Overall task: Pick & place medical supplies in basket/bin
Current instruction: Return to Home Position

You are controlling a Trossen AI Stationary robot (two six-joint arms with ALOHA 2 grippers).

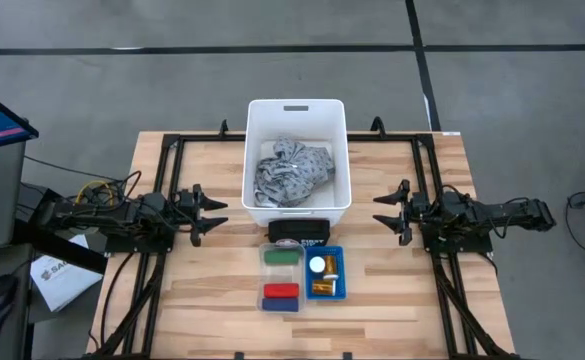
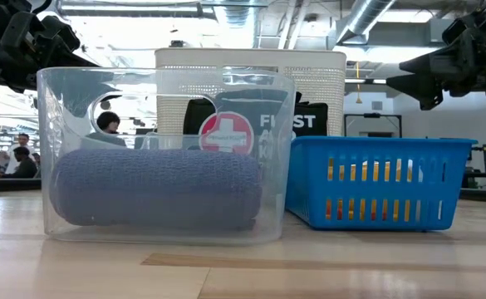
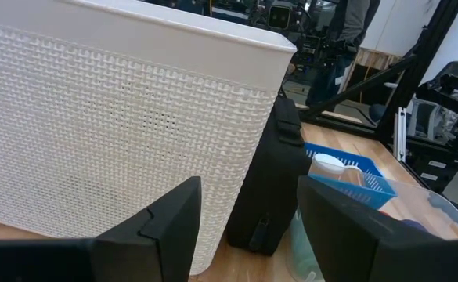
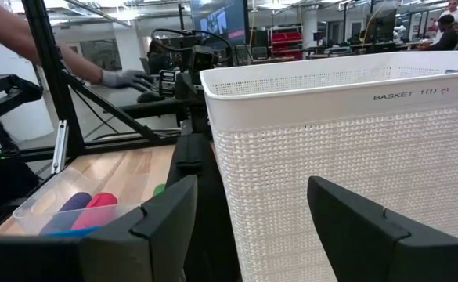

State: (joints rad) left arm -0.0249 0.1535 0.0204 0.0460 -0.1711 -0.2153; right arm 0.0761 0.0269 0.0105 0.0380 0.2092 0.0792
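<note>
The white tub (image 1: pixel 297 160) stands at the table's far middle, and the grey patterned cloth (image 1: pixel 292 175) lies inside it. In front of the tub a clear box (image 1: pixel 281 275) holds a green cylinder (image 1: pixel 281 257) and a red cylinder (image 1: pixel 280 292). The low view shows a bluish roll (image 2: pixel 155 198) through the box's wall. Beside the box, a blue basket (image 1: pixel 325 274) holds the white jar (image 1: pixel 318 265) and orange pill bottles (image 1: pixel 324 288). My left gripper (image 1: pixel 217 215) hovers open left of the tub. My right gripper (image 1: pixel 380 212) hovers open on the tub's right.
A black first-aid pouch (image 1: pixel 298 233) stands upright against the tub's near wall, between the tub and the two small containers. Black frame rails (image 1: pixel 162 180) run along the table's sides. Beyond the table, a person's gloved hand (image 4: pixel 127 78) shows in the right wrist view.
</note>
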